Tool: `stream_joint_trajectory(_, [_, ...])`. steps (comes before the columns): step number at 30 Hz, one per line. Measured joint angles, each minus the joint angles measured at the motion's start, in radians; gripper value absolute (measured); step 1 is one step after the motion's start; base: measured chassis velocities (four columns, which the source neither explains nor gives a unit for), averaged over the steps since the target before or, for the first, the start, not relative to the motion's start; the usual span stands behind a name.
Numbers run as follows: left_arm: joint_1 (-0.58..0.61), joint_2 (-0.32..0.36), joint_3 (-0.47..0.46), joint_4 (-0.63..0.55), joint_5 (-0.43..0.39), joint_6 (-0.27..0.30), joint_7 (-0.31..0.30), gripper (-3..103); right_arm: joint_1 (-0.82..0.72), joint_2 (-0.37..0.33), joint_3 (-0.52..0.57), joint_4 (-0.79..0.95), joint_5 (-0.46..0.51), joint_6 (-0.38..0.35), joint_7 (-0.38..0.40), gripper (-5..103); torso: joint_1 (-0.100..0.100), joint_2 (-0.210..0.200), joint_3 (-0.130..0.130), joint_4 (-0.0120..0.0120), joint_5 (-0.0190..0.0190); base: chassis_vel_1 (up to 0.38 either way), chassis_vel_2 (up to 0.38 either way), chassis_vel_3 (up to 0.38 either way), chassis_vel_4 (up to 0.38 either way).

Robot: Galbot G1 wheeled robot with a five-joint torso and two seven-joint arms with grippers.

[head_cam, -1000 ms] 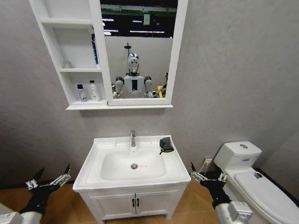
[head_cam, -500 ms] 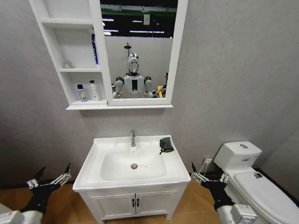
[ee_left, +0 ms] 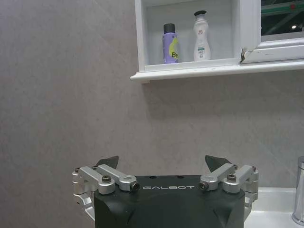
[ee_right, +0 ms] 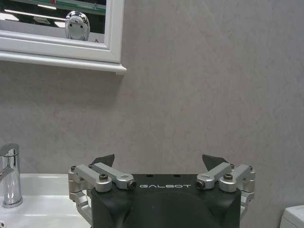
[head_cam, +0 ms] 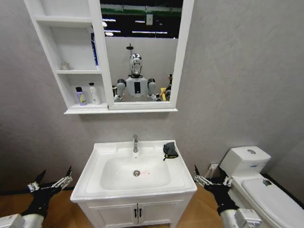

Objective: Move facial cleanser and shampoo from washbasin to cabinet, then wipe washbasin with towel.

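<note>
Cabinet [head_cam: 71, 72]: purple bottle [head_cam: 81, 96], white bottle [head_cam: 93, 94] on bottom shelf.
Towel [head_cam: 169, 150]: washbasin [head_cam: 95, 171] rim, 11 o'clock from right tool [head_cam: 211, 177].
Tools: left tool [head_cam: 50, 179] and right, both spread apart, empty.

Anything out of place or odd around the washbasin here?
Nothing stands out. The towel lies bunched on the washbasin's back right corner, and two bottles stand upright on the cabinet's bottom shelf.

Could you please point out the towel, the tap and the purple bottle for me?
towel [head_cam: 169, 150], head view, middle of the cloth.
tap [head_cam: 135, 142], head view, its upright body.
purple bottle [ee_left: 170, 47], left wrist view, its label.
</note>
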Motion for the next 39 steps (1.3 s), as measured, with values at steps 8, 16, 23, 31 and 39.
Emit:
stream_joint_trajectory(8, [0.0, 0.0, 0.0, 0.0, 0.0, 0.001, 0.0, 100, -0.016, 0.005, -0.001, 0.0, -0.012, -0.003, -0.004, 100, 0.0, 0.0, 0.0, -0.0002, -0.0001, -0.052, 0.042, 0.054, -0.062])
stream_joint_trajectory(16, [0.0, 0.0, 0.0, 0.0, 0.0, 0.001, 0.0, 100, -0.019, 0.002, 0.003, 0.0, -0.012, 0.003, -0.003, 100, -0.001, 0.0, 0.0, 0.0, 0.0, 0.0, 0.0, 0.0, 0.0])
stream_joint_trajectory(23, [0.0, 0.0, 0.0, 0.0, 0.0, 0.001, 0.0, 100, -0.014, 0.0, 0.002, -0.009, -0.012, 0.003, -0.002, 100, 0.0, 0.0, 0.0, 0.0, 0.0, 0.0, 0.0, 0.0, 0.0])
stream_joint_trajectory(31, [0.0, 0.0, 0.0, 0.0, 0.0, 0.001, 0.0, 100, -0.013, 0.0, 0.001, -0.01, -0.012, 0.006, -0.002, 100, 0.0, 0.0, 0.0, 0.0, 0.0, 0.0, 0.0, 0.0, 0.0])
stream_joint_trajectory(39, [0.0, 0.001, 0.0, 0.0, 0.0, 0.001, 0.0, 100, -0.006, 0.0, 0.007, -0.011, 0.003, 0.004, -0.001, 100, 0.0, 0.0, 0.0, 0.0, 0.0, 0.0, 0.0, 0.0, 0.0])
